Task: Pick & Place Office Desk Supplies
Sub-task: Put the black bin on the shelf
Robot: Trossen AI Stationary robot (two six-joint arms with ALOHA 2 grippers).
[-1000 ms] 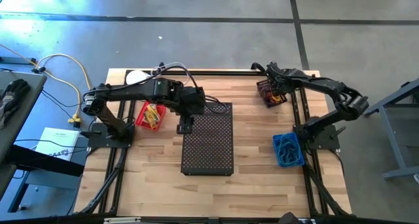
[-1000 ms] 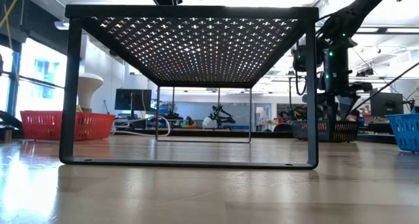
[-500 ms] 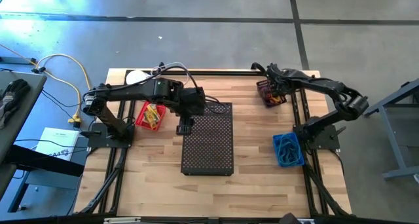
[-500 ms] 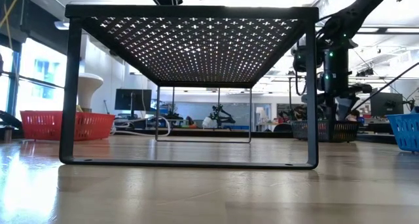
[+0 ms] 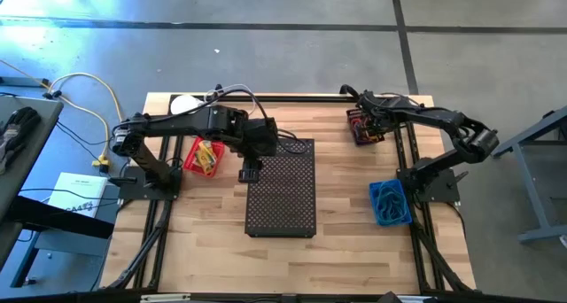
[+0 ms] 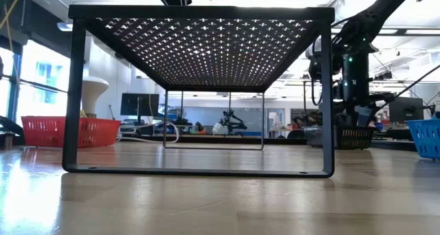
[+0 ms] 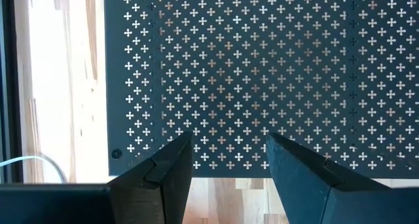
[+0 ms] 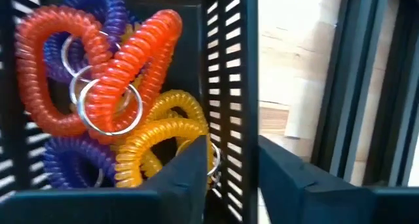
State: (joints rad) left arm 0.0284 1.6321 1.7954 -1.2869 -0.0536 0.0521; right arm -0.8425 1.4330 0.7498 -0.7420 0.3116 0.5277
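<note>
Your right gripper is at the dark basket in the far right corner. Its fingers are apart and straddle the basket wall, holding nothing. The coiled loops lie inside. Your left gripper hangs open and empty over the perforated stand. Judging from this, nearly everything is left to do.

Right gripper shifted slightly toward 6 o'clock over dark basket at table's 1 o'clock corner; now above basket's near-left edge. Jaws narrower than second ago, straddling basket wall beside coiled loops. In low view, right arm sits slightly lower.
</note>
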